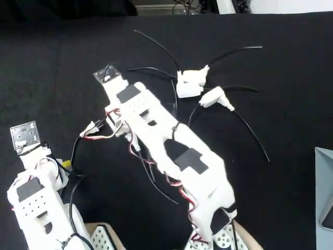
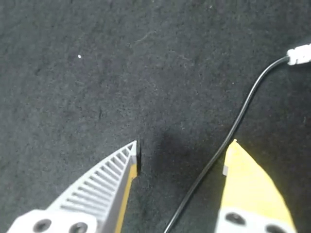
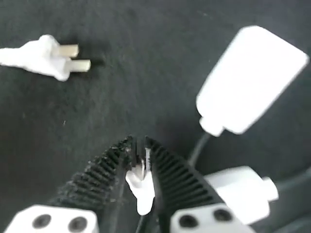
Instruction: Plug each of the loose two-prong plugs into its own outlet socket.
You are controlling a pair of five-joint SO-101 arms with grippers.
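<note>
Pinching a small white plug (image 3: 141, 187) between its black ribbed fingers (image 3: 177, 179), the right gripper (image 3: 141, 144) has its jaws pressed in on the plug's body, low over the black cloth (image 3: 146, 73).

Entries, right wrist view:
- Loose two-prong plug (image 3: 46, 56): plain white and lying flat on the cloth. Both prongs are bare, and it lies apart from the gripper.
- Outlet socket (image 3: 252, 80): a plain white rounded block with a dark lead at one end, lying near the gripper.
- Second white body (image 3: 243, 191): just beside one black finger. Whether it is a socket or a plug cannot be told.

Entries, left wrist view:
- Left gripper (image 2: 184, 143): jaws spread wide and holding nothing. It has one grey ribbed finger (image 2: 97, 189) and one yellow finger (image 2: 248, 189).
- Black cable (image 2: 238, 121): lies on the cloth, passes between the two fingers and ends in a white connector (image 2: 301, 53).

Entries, high view:
- Right arm (image 1: 171, 146): stretched from near centre-right to far left of centre.
- Left arm (image 1: 36, 198): at the near left.
- White cluster (image 1: 190, 83): plain bodies touching one another, far and to the right of the right arm's end.
- Angled white plug (image 1: 214, 97): just near-right of the cluster, with a black lead running near-right.
- Black leads (image 1: 250, 130): fan out over the cloth from these pieces.
- Grey object (image 1: 325, 192): at the right edge.
</note>
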